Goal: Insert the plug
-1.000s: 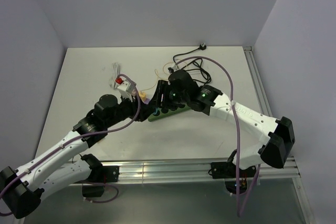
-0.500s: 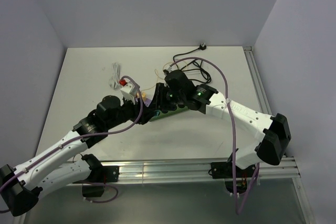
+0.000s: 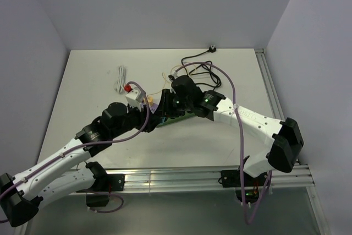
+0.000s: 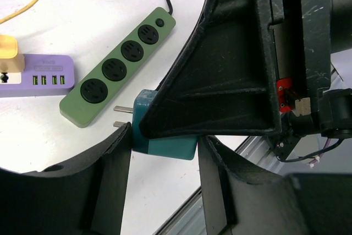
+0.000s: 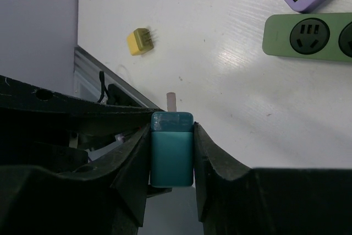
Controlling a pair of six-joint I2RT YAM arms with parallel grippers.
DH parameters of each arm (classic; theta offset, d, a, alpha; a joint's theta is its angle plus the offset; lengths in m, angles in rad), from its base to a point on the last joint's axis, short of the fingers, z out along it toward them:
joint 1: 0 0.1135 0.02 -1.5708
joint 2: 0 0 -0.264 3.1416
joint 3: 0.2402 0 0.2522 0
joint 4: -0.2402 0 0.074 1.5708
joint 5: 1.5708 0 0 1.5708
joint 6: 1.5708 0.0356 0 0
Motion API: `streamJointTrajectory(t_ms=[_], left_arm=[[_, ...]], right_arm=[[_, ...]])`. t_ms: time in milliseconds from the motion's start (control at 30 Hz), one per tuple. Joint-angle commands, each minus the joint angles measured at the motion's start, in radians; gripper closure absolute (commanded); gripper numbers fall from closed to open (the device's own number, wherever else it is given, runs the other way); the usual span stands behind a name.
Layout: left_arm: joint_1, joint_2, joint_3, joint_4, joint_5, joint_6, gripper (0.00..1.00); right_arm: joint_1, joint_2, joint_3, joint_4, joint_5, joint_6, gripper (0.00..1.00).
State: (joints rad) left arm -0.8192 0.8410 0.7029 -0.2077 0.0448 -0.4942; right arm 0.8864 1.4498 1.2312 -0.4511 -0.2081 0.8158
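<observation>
Top: white table [image 3: 82, 86], lilac-grey walls [image 3: 165, 9]; two arms meet mid-table.

Left wrist: left claw [image 4: 165, 138] closes against the sides of one teal plug [image 4: 170, 148], whose two prongs face one green strip [image 4: 118, 67] with four sockets. One purple hub [image 4: 38, 75] lies beside the strip.

Right wrist: right claw [image 5: 172, 131] pinches the plug above the table. One yellow adapter [image 5: 140, 41] lies apart.

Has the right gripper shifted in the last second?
Yes: the right gripper went slightly left in the top view, away from the black cable.

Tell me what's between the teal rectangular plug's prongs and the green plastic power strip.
Only bare white table, seen in the left wrist view; the prongs of the teal rectangular plug point toward the green plastic power strip.
</observation>
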Motion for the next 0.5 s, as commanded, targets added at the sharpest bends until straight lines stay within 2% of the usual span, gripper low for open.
streamJointTrajectory(t_ms=[0,33,133,367,400,467], left_arm=[[-0.011,-0.048,0.026,0.097,-0.002,-0.029,0.63],[-0.011,-0.06,0.02,0.099,-0.003,-0.033,0.55],[-0.011,-0.098,-0.002,0.103,-0.01,-0.046,0.45],[-0.011,-0.141,0.007,0.041,-0.04,-0.035,0.36],[-0.011,-0.155,0.004,0.039,-0.04,-0.037,0.28],[-0.011,-0.167,0.001,0.031,-0.04,-0.044,0.04]], right_arm=[[0.025,-0.04,-0.021,0.091,-0.033,0.002,1.0],[0.023,-0.049,-0.025,0.092,-0.025,0.0,1.0],[0.025,-0.065,-0.035,0.084,-0.004,-0.009,1.0],[0.013,-0.094,-0.061,0.077,0.016,-0.024,1.0],[0.011,-0.098,-0.059,0.072,0.018,-0.026,1.0],[0.006,-0.101,-0.055,0.062,0.019,-0.038,1.0]])
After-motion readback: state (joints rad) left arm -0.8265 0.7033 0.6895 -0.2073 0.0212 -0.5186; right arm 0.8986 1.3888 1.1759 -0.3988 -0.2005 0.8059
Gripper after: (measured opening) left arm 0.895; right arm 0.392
